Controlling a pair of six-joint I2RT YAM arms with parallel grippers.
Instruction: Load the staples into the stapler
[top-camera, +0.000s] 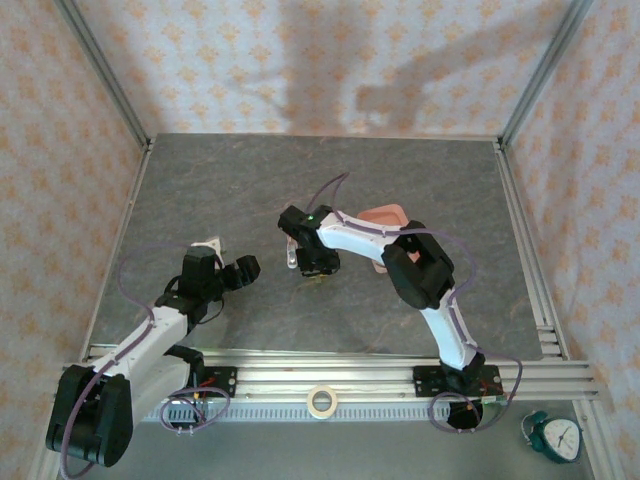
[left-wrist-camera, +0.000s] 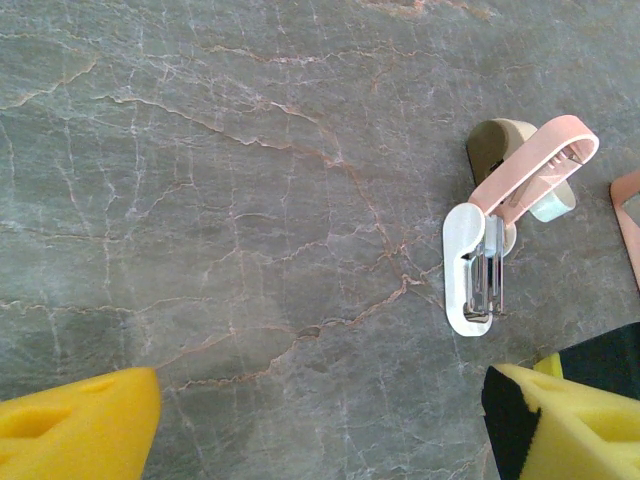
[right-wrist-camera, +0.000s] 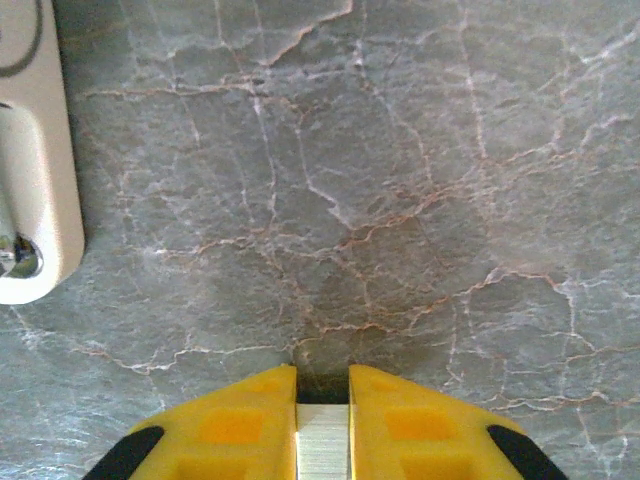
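Note:
The mini stapler (left-wrist-camera: 468, 275) lies hinged open on the grey stone table. Its pink lid (left-wrist-camera: 535, 160) is raised and the metal channel (left-wrist-camera: 485, 275) in the white base is exposed. In the top view the stapler (top-camera: 291, 257) sits just left of my right gripper (top-camera: 316, 263). My right gripper (right-wrist-camera: 323, 375) is shut on a grey strip of staples (right-wrist-camera: 323, 445), low over the table, with the stapler's white base (right-wrist-camera: 35, 170) off to its left. My left gripper (left-wrist-camera: 320, 440) stands open with nothing between its yellow fingers (left-wrist-camera: 75, 430), short of the stapler.
A shallow pink tray (top-camera: 386, 214) lies behind the right arm; its edge (left-wrist-camera: 628, 215) shows right of the stapler. A small white part (top-camera: 210, 243) sits on the left arm. A tape roll (top-camera: 321, 400) and a clock (top-camera: 556, 437) lie at the near rail.

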